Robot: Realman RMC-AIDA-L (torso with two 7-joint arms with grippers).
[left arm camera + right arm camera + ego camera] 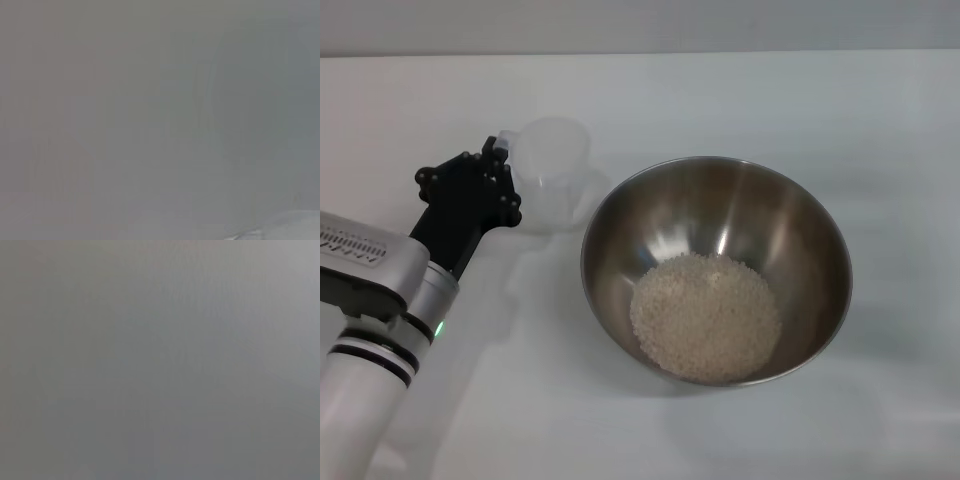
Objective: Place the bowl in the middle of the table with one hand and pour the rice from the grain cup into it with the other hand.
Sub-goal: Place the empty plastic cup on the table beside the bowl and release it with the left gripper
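Shiny steel makes up the one bowl (800, 235), which is big and round with a thin rim. It sits on the white table (880, 110), off to the right of the left gripper (503, 170). Inside it lies one pale heap of rice (705, 316), made of tiny off-white grains, filling the bottom.

One small see-through grain cup (550, 170) is upright, right at the tip of the left gripper and touching it. The cup looks frosted and much smaller than the bowl, and it sits just beside the bowl's rim.

The black gripper reaches up to the cup, but I cannot tell if it is clamped on it. Both wrist views show only grey blur.
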